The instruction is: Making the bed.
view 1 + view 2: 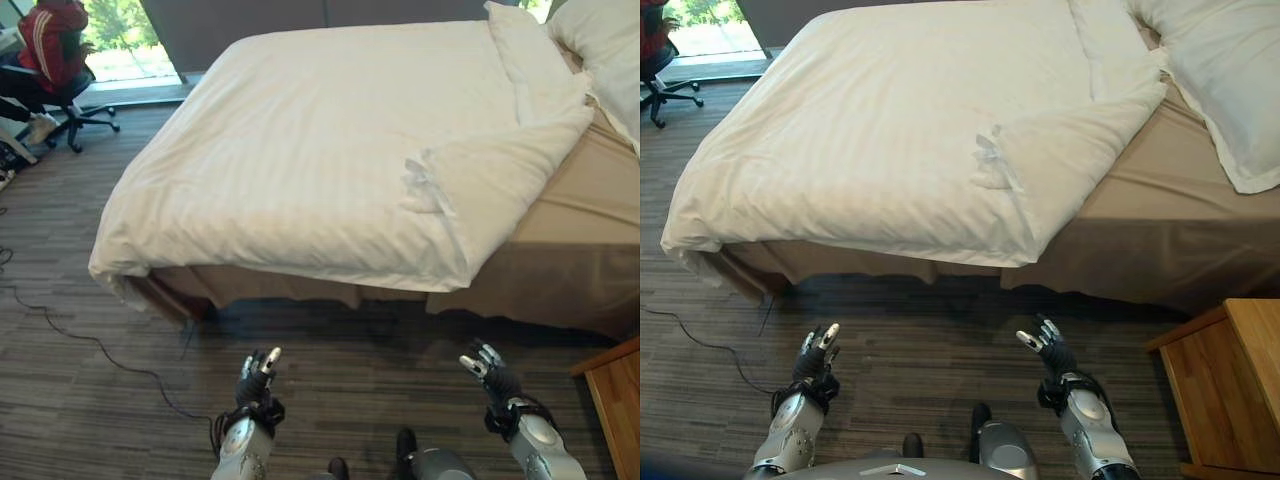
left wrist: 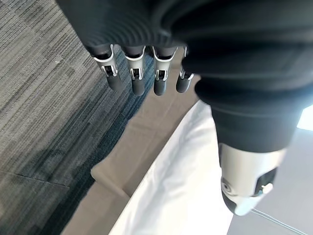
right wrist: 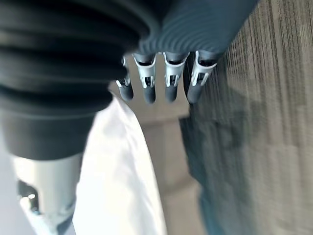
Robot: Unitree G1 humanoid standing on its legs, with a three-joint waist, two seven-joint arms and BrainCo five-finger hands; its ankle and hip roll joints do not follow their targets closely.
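Grey-brown striped carpet (image 1: 90, 420) covers the floor of a bedroom, and both hands hang above it in front of the bed's near side, well short of the bedding. Left hand (image 1: 258, 378) is raised with its fingers (image 2: 138, 78) nearly straight and loosely spread, holding nothing; right hand (image 1: 1048, 350) is likewise raised and relaxed, its fingers (image 3: 172, 85) extended in a row and empty. Beyond the hands stands the bed (image 1: 1200, 240), its tan skirt hanging to the carpet along the near side. A white duvet (image 1: 300, 150) with faint stripes lies over most of the mattress, its long axis running from the near left corner, where it droops over the edge toward the floor, away toward the head of the bed at the upper right. On the right, the duvet's near corner is folded back on itself into a thick flap (image 1: 1060, 170) with a small crumpled pucker at the fold, leaving a strip of tan sheet (image 1: 1170, 195) bare. A white pillow (image 1: 1225, 80) rests at the head end, partly over that bare sheet. A wooden nightstand (image 1: 1225, 390) sits on the carpet at the right, just beside the bed. Far left, by a bright window, a person in a red jacket (image 1: 55, 40) sits on a black swivel chair (image 1: 80, 115).
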